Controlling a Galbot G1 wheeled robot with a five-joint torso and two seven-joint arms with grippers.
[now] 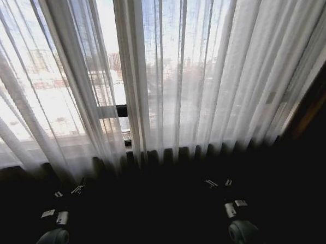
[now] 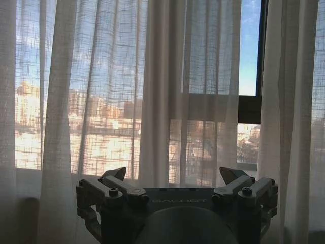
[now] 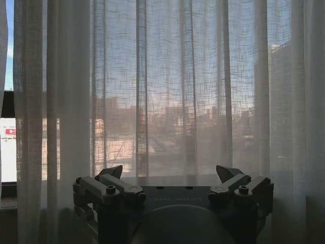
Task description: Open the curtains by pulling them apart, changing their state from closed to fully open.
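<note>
Before the robot, from nine o'clock to three o'clock across the head view, hang the curtains: the left curtain (image 1: 57,89) and the right curtain (image 1: 215,75), both thin and white; between them, at about twelve o'clock, a narrow gap (image 1: 109,59) shows the window frame (image 1: 121,110) and the buildings outside. At seven o'clock waits the left gripper (image 1: 68,191) and at five o'clock the right gripper (image 1: 218,182), both low in the dark and apart from the cloth; in the wrist views the left gripper (image 2: 172,175) and the right gripper (image 3: 170,173) have the fingers spread wide, and they hold nothing. My judgement: the opening is only begun; each gripper should go to the inner edge of its own curtain, take several folds together and not one thin layer, close firmly, then pull sideways slowly and level, so the cloth slides along the rail and does not slip out.
</note>
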